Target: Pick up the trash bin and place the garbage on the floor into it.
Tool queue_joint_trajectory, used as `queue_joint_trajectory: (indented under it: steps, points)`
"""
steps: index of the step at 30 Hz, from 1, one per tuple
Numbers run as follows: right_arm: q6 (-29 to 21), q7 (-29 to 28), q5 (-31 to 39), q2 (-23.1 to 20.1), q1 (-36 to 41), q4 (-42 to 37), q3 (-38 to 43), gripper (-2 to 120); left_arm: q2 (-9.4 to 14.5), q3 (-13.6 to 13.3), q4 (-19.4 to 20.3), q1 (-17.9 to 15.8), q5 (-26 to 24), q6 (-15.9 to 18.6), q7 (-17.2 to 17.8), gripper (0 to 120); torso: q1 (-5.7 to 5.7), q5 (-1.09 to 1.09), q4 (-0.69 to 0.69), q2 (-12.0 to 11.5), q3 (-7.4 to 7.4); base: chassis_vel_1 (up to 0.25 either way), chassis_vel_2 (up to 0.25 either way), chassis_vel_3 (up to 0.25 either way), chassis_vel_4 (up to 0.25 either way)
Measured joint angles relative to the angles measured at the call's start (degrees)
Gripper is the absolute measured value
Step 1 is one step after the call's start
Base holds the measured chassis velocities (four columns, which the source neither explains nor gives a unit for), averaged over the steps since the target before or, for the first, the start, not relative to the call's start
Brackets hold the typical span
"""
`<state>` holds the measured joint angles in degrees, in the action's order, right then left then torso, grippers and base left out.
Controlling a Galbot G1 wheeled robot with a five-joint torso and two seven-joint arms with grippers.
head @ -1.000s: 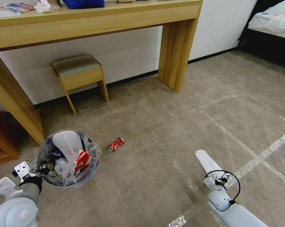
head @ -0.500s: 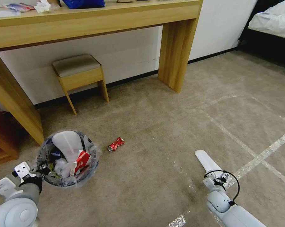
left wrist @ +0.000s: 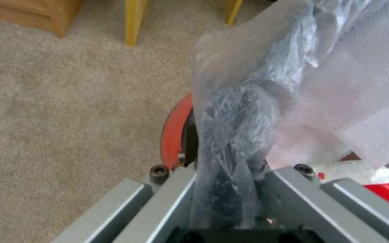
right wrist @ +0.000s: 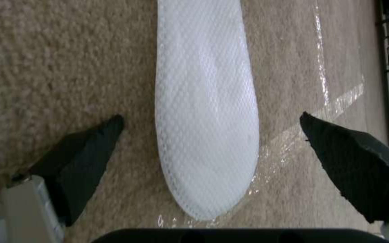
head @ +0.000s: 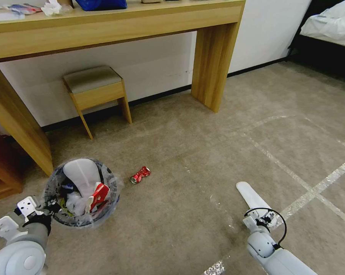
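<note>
White insole [right wrist: 206, 111]: lower right of head view, flat on carpet; light, floppy, take its near end.
Right gripper [right wrist: 212, 158]: fingers spread astride it.
Left gripper [left wrist: 224, 199]: pinching trash bin [head: 80, 193] rim, lower left.

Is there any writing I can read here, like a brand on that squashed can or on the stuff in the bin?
No text can be read.
Crushed red can: white marks, too small to read.
Red and white packet in the trash bin: print too blurred to read.
Small red mark on a white scrap beside the left gripper: too blurred.
White insole between the right gripper's fingers: no writing.
</note>
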<state>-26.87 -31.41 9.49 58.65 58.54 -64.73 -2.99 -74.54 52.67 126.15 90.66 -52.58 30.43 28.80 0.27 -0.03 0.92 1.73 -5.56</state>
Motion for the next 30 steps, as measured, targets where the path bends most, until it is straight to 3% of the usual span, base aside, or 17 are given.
queue_joint_trajectory:
  steps: [30]
  points:
    - [2.8, 0.7, -0.6, -0.3, -4.4, 6.6, -0.3, 100, -1.1, -0.3, -0.5, 0.5, 1.0, -0.5, -0.6, 0, 0.00, 0.04, 0.00, 0.0, -0.01, 0.000, 0.000, 0.000, 0.000]
